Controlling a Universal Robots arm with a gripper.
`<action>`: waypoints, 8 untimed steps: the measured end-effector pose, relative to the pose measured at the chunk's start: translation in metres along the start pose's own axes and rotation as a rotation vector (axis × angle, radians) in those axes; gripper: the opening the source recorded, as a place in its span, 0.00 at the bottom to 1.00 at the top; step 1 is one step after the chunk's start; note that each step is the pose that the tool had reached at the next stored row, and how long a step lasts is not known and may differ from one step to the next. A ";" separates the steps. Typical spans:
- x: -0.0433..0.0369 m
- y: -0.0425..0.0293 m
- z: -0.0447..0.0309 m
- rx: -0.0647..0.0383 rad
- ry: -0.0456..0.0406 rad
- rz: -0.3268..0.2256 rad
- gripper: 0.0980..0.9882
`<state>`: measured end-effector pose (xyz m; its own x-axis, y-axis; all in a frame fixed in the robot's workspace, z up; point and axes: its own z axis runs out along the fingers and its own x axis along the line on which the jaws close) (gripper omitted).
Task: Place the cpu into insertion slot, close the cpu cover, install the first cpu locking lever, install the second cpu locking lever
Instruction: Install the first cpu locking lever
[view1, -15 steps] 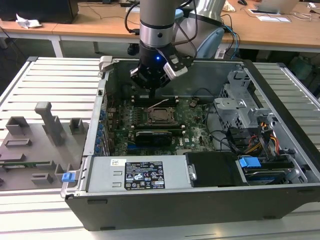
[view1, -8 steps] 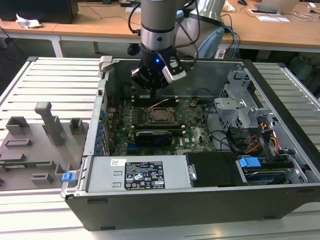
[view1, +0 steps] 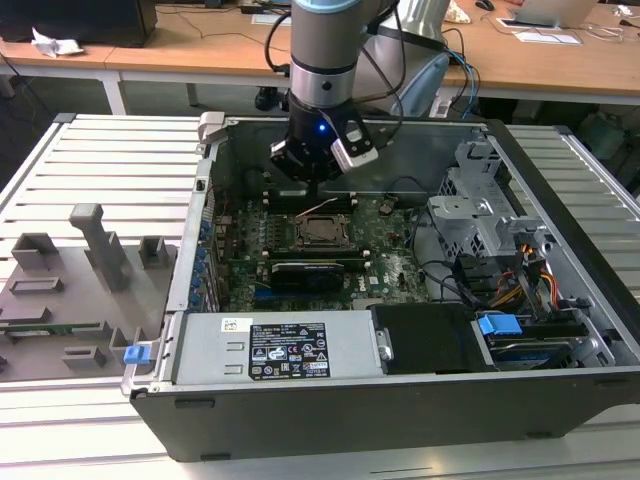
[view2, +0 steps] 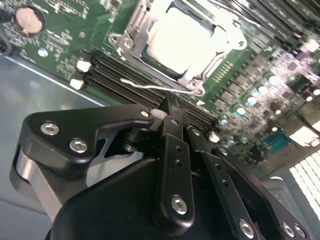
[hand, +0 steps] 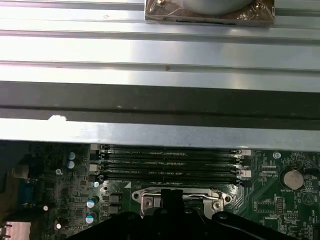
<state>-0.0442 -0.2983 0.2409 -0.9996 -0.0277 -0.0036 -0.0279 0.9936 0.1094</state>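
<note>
Gripper fingers are pressing together, clenched on nothing, hanging just beside the thin lever at the socket's edge. Going down in size: case is lying open, board is sitting inside, cover is lying closed over the cpu in the slot.

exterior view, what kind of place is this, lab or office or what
Likely a robotics lab or workshop set up for PC assembly: an open computer case lies on a slatted metal table, grey part fixtures sit beside it, and wooden desks stand behind.
</note>
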 end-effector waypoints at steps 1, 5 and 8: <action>-0.0009 0.0000 0.0007 0.000 0.0001 -0.003 0.01; -0.0024 0.0000 0.0037 0.000 0.0040 -0.038 0.01; -0.0057 0.0007 0.0057 0.000 0.0042 -0.039 0.01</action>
<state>-0.0386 -0.2968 0.2354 -0.9977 -0.0672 -0.0037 -0.0672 0.9917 0.1094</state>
